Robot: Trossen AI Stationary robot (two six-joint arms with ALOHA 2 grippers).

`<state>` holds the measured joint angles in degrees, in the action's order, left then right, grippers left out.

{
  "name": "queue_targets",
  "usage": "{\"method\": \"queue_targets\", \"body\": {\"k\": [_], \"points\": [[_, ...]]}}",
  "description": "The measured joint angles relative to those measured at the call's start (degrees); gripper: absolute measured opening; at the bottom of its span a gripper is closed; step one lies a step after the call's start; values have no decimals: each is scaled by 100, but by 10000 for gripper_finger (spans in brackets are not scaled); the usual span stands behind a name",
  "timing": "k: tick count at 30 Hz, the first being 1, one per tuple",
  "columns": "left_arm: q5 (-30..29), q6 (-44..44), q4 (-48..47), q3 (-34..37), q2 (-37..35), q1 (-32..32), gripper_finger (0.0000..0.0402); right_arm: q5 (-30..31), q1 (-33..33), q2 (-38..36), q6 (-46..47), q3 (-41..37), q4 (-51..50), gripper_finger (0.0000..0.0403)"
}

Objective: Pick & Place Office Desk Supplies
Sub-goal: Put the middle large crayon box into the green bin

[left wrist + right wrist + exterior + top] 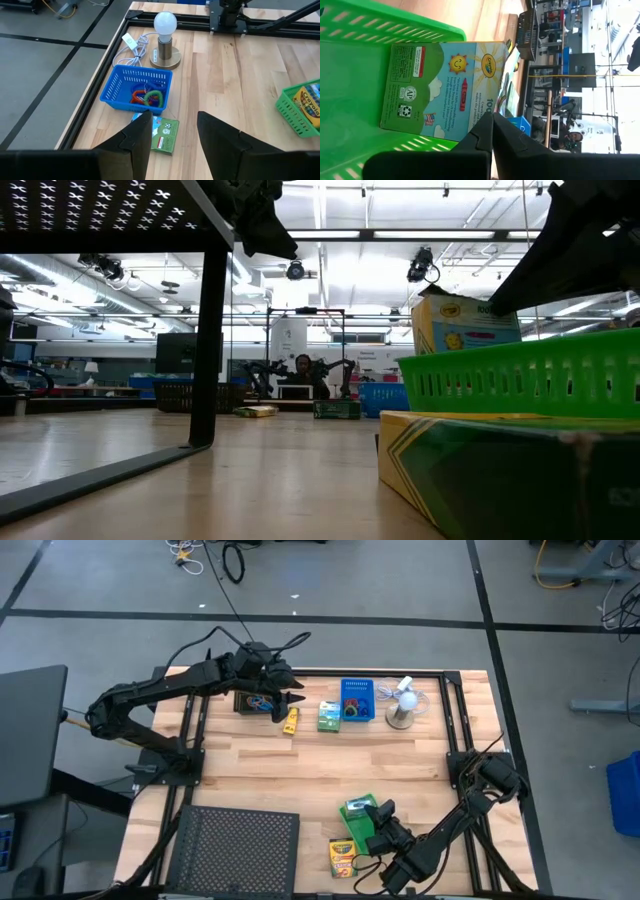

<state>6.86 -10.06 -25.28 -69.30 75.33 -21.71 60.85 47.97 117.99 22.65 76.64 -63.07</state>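
My left gripper point(174, 117) hangs open over the far left of the table, above a black bin point(250, 700) and a yellow tube point(291, 720). Nothing is between its fingers. Past them lie a green-white box point(166, 135) and a blue bin point(136, 89) holding coloured rubber-band loops point(148, 96). Near the front edge, my right gripper point(492, 125) is shut at the rim of a green bin point(357, 810). A crayon box point(447, 85) stands inside that bin. A second crayon box point(342, 856) lies flat on the table beside it. My right gripper's shut fingertips point(485, 127) stand at the edge of the crayon box point(485, 107) inside the green bin, slanting down from the table's right near side. Whether they touch the box I cannot tell.
A white light bulb on a metal base point(402, 705) with its cord stands right of the blue bin. A large black mesh tray point(235, 850) fills the near left corner. Bare wood stretches across the middle of the table point(330, 765). Black frame rails point(455, 720) run along the edges.
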Motion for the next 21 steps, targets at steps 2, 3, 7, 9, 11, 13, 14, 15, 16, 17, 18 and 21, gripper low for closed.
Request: {"method": "queue_targets", "body": {"k": [2, 3, 7, 9, 11, 13, 14, 15, 16, 17, 18, 21], "points": [[-1, -1, 0, 0, 0, 0, 166, 1, 0, 2, 0, -1, 0, 7], [0, -1, 0, 0, 0, 0, 166, 1, 0, 2, 0, -2, 0, 8], [-1, -2, 0, 0, 0, 0, 166, 24, 0, 4, -2, -4, -2, 19], [1, -28, 0, 0, 0, 0, 166, 46, 0, 4, -20, -7, 1, 33], [-1, -32, 0, 0, 0, 0, 166, 61, 2, 8, -72, -7, 7, 51], [-1, -34, 0, 0, 0, 0, 166, 64, 2, 9, -85, -7, 7, 75], [-1, -34, 0, 0, 0, 0, 166, 60, -3, 9, -85, -7, 7, 87], [-1, -34, 0, 0, 0, 0, 166, 51, -14, 9, -85, -7, 7, 100], [-1, -34, 0, 0, 0, 0, 166, 35, -23, 9, -78, -7, 2, 112], [-1, -34, 0, 0, 1, 0, 166, 21, -32, 9, -48, -8, -10, 124], [-1, -34, 0, 0, 0, 0, 166, 19, -42, 9, -34, -11, -12, 135], [1, -34, 0, 0, 0, 0, 166, 7, -77, 9, -4, -11, -12, 163]]}}
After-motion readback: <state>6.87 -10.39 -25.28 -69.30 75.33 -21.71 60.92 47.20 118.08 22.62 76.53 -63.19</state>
